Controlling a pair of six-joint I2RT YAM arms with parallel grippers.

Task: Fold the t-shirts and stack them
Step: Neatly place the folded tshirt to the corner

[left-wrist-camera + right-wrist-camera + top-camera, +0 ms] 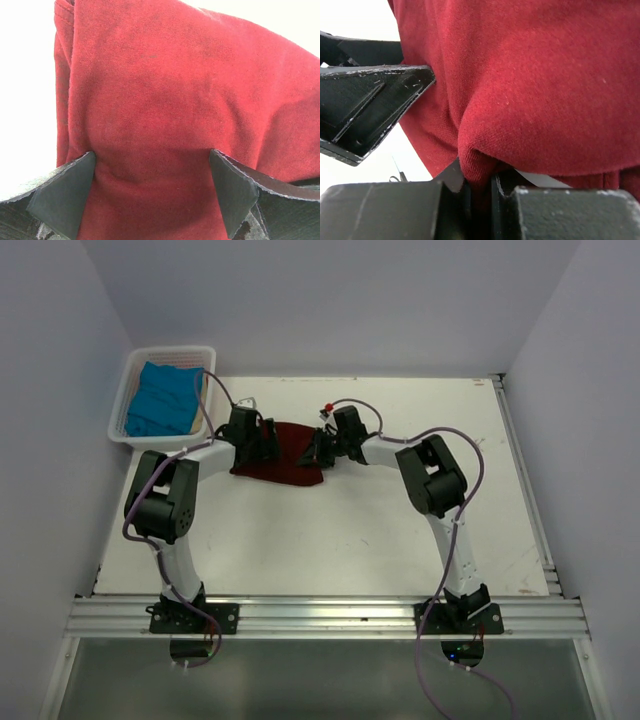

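The red shirt (283, 462) lay in a bunched, partly folded heap on the worktop (380, 540), toward its far side and between your two arms. The teal shirt (165, 400) sat in the basket (122, 405) at the far left corner, well apart from it. As I read it, you were on the fold of the red shirt, at the point of taking hold of it. The teal one was not yet started and no stack was begun. Your right gripper (322, 448) was at the shirt's right end. Its wrist view showed the jaws drawn almost together on a pinched ridge of red cloth, so it was gripping the shirt. Your left gripper (262, 440) was at the shirt's left end with its jaws spread as wide as they go. In its wrist view the two pads (65, 192) stood either side of a smooth stretch of red cloth and clamped nothing. I could not tell whether they were pressing on the cloth or only just above it. The next move, in my judgement, called for you to close the left gripper on an edge of the shirt so both ends were held. Then you could lift evenly and lay one half over the other. The right pinch looked thick, and I could not tell how many layers it had caught. You would have wanted to watch that the cloth came up flat and not in a clump.
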